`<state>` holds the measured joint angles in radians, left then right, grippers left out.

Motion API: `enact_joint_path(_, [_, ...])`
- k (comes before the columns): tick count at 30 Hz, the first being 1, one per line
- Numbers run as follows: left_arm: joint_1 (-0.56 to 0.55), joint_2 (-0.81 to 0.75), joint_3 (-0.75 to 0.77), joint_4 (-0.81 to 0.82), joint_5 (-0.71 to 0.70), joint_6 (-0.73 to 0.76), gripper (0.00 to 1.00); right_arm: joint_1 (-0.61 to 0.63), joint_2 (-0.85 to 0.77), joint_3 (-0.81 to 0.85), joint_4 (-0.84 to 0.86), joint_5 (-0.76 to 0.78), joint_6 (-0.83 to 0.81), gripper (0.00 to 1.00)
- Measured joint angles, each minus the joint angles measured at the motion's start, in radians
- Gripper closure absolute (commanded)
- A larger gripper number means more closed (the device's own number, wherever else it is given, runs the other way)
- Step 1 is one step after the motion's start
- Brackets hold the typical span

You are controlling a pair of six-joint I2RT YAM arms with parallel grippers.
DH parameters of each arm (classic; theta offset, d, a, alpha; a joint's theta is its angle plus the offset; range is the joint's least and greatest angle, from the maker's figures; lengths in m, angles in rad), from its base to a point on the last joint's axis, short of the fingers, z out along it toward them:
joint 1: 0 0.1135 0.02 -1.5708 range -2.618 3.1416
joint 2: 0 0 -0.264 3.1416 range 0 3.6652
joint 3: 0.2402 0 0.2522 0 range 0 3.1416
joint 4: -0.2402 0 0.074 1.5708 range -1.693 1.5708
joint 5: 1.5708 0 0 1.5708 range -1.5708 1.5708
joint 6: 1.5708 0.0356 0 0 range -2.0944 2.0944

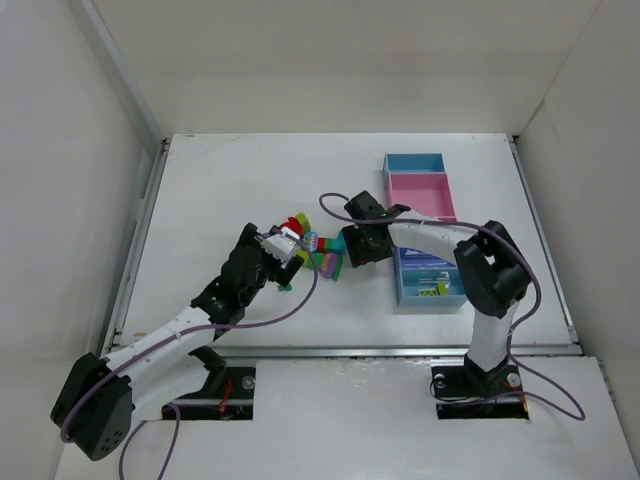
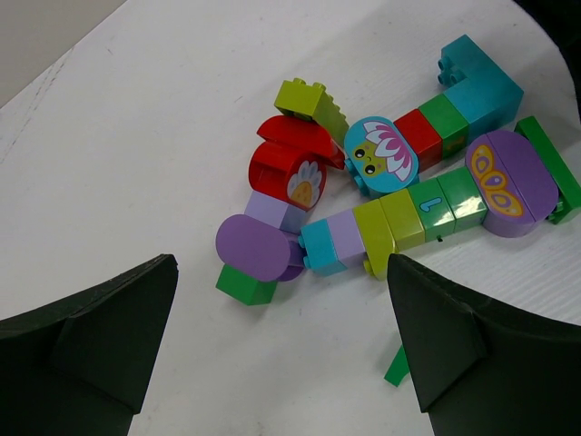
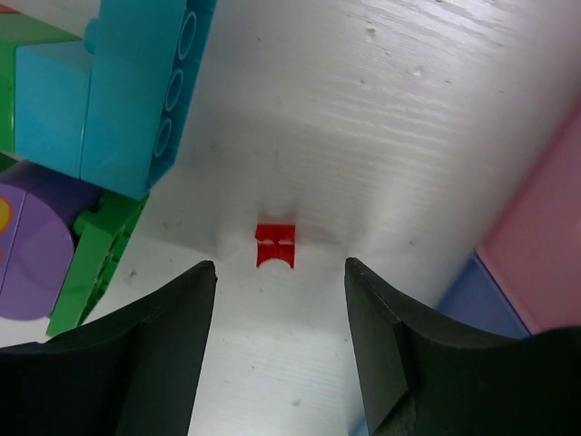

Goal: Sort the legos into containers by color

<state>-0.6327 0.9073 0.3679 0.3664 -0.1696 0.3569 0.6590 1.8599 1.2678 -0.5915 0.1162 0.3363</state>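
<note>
Legos (image 1: 320, 256) are heaped in one cluster near the middle of the table (image 1: 220, 190), just left of the containers (image 1: 420, 195), whose strip runs from near to far on the right side. In the left wrist view several bricks are seen clipped into chains. The left gripper (image 2: 281, 363) is held spread wide just left of the cluster, with nothing pinched. The right gripper (image 3: 277, 336) is likewise spread and empty, and a small red piece (image 3: 275, 245) lies on the table just beyond its fingertips. The bricks are judged hard, light and smooth. A grip is best taken across flat opposite sides, not on rounded tops, and joined chains may come up whole.
</note>
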Motion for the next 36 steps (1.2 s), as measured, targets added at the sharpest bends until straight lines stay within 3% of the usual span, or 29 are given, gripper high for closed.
enact_joint_path(5, [0.0, 0.0, 0.0, 0.0, 0.0, 0.0, 0.0, 0.005, 0.047, 0.023, 0.027, -0.002, -0.004, 0.41])
enact_joint_path(11, [0.0, 0.0, 0.0, 0.0, 0.0, 0.0, 0.0, 0.04, 0.067, 0.046, 0.031, 0.058, -0.001, 0.62])
enact_joint_path(16, [0.0, 0.0, 0.0, 0.0, 0.0, 0.0, 0.0, 0.061, 0.069, 0.046, 0.04, 0.069, 0.011, 0.7])
enact_joint_path(22, [0.0, 0.0, 0.0, 0.0, -0.001, 0.0, 0.0, 0.061, 0.069, 0.046, 0.042, 0.069, 0.026, 0.9])
enact_joint_path(25, [0.0, 0.0, 0.0, 0.0, -0.001, 0.0, 0.0, 0.061, 0.069, 0.046, 0.042, 0.071, 0.03, 0.94])
enact_joint_path(28, [0.0, 0.0, 0.0, 0.0, 0.0, 0.0, 0.0, 0.061, 0.069, 0.046, 0.042, 0.072, 0.03, 0.88])
enact_joint_path(29, [0.0, 0.0, 0.0, 0.0, -0.001, 0.0, 0.0, 0.061, 0.068, 0.046, 0.04, 0.073, 0.03, 0.72])
enact_joint_path(31, [0.0, 0.0, 0.0, 0.0, -0.001, 0.0, 0.0, 0.061, 0.066, 0.046, 0.033, 0.078, 0.034, 0.6])
enact_joint_path(36, [0.0, 0.0, 0.0, 0.0, -0.001, 0.0, 0.0, 0.061, 0.042, 0.013, 0.033, 0.057, 0.009, 0.53])
